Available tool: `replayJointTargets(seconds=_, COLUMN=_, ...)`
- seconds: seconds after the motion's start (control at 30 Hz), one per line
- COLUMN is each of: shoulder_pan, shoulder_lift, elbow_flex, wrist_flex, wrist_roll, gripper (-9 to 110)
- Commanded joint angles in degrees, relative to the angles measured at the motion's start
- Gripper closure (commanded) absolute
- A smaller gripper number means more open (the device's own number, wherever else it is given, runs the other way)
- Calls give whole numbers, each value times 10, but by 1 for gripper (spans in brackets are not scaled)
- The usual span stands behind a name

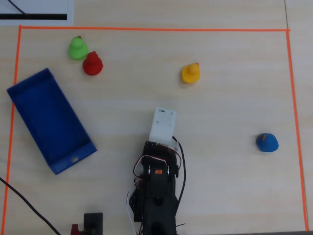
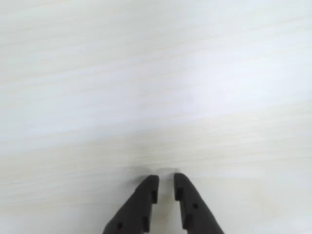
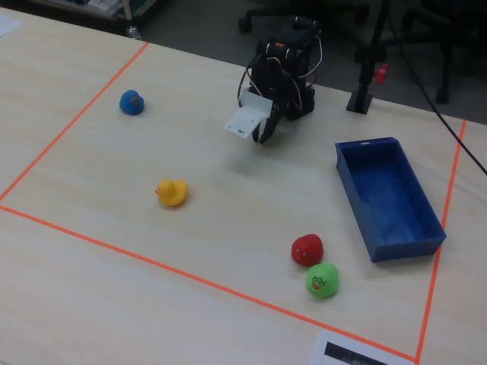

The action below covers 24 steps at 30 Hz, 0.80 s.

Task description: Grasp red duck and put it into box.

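The red duck (image 1: 92, 63) sits on the light wood table (image 1: 220, 122), near the top left in the overhead view. It touches the green duck (image 1: 77, 48), which is just up and to the left of it. The blue box (image 1: 49, 120) lies below these two ducks on the left side, turned at a slant, and it is near the red duck but not touching it. Nothing can be seen inside the box. In the fixed view the red duck (image 3: 307, 249) sits just left of the box (image 3: 388, 196), with the green duck (image 3: 323, 280) right beside it. A yellow duck (image 1: 190, 73) sits alone near the middle top of the overhead view, and a blue duck (image 1: 267, 142) sits far off on the right. Orange tape (image 1: 146, 29) makes a big frame around the ducks on the table. The black arm (image 1: 156, 186) is at the bottom middle of the overhead view, well away from the red duck. In the wrist view the gripper (image 2: 165, 187) points at bare table. Its two black fingers (image 2: 144, 200) are almost together, with only a thin gap between them, and they hold nothing.
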State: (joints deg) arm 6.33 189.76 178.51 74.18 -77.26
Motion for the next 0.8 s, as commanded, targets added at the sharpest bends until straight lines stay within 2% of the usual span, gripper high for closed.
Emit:
replayJointTargets(seconds=0.0, shoulder_pan=-1, shoulder_lift=-1, elbow_flex=-3, wrist_flex=0, wrist_roll=-11, gripper=101)
replayJointTargets(seconds=0.33, shoulder_pan=27, shoulder_lift=-323, elbow_flex=-149, wrist_flex=-399, wrist_roll=-48, gripper=101)
replayJointTargets(seconds=0.53, shoulder_pan=3, shoulder_lift=-454, elbow_flex=-244, wrist_flex=-623, wrist_roll=-106, gripper=91)
replayJointTargets(seconds=0.6, shoulder_pan=-12, shoulder_lift=-475, elbow_flex=-238, wrist_flex=-703, wrist_roll=-138, gripper=86)
replayJointTargets(seconds=0.7, shoulder_pan=-40, shoulder_lift=-511, elbow_flex=-135, wrist_flex=-971, wrist_roll=-201, gripper=80)
replayJointTargets(seconds=0.77, shoulder_pan=-71, shoulder_lift=-524, elbow_flex=-93, wrist_flex=-1052, wrist_roll=-215, gripper=78)
